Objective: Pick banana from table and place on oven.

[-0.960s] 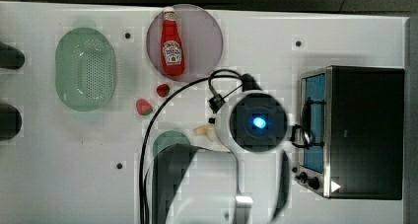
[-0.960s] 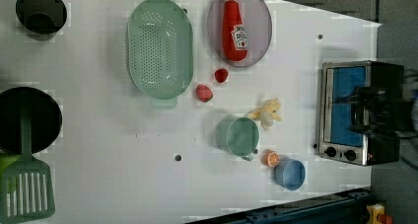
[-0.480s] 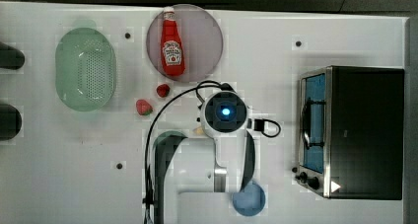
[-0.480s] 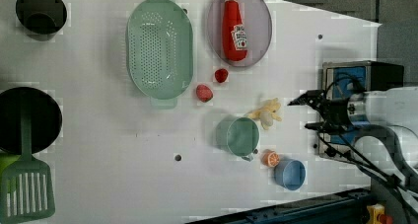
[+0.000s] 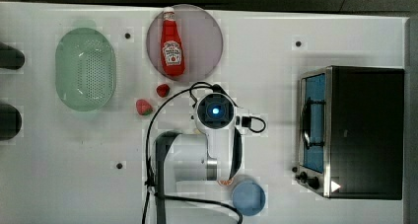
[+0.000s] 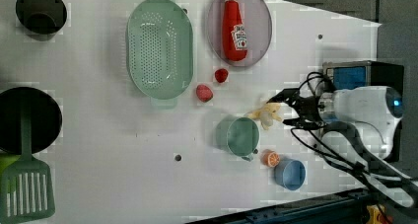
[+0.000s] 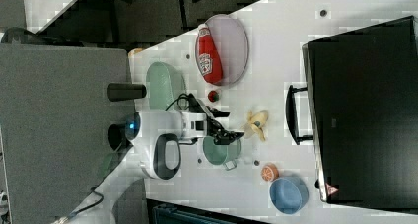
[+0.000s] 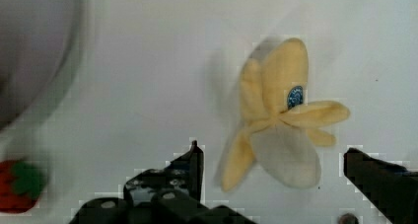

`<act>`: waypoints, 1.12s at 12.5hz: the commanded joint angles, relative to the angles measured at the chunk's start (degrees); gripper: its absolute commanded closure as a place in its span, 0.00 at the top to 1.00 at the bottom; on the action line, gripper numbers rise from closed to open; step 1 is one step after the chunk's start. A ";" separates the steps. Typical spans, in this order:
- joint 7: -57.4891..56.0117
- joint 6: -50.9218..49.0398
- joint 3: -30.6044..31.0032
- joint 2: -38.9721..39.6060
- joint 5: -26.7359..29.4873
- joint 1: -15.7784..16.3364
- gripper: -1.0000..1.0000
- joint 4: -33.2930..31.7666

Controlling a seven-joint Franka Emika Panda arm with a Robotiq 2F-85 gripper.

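Pale peeled banana (image 8: pixel 276 120) lies flat on white table (image 6: pixel 123 145).

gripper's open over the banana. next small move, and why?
Probably lower straight down, then close. In the wrist view the banana lies on the table between the open fingers, not yet touched. The gripper hangs beside it in the left view.

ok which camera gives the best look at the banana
The wrist view: the banana lies large between the open fingers, peel strips and blue sticker clear. The left view and right view show it small on the table; in the top view the arm covers it.
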 commanded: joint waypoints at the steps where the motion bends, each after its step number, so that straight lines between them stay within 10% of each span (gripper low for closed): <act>1: 0.53 3.06 0.90 2.26 -1.03 -0.82 1.00 -1.00; 3: 0.56 5.70 1.02 3.87 -1.03 -0.82 0.96 -1.88; 9: 0.56 9.13 1.15 5.88 -1.03 -0.82 0.25 -2.03; 14: 0.56 8.35 1.45 1.54 -1.03 -0.82 0.21 -1.56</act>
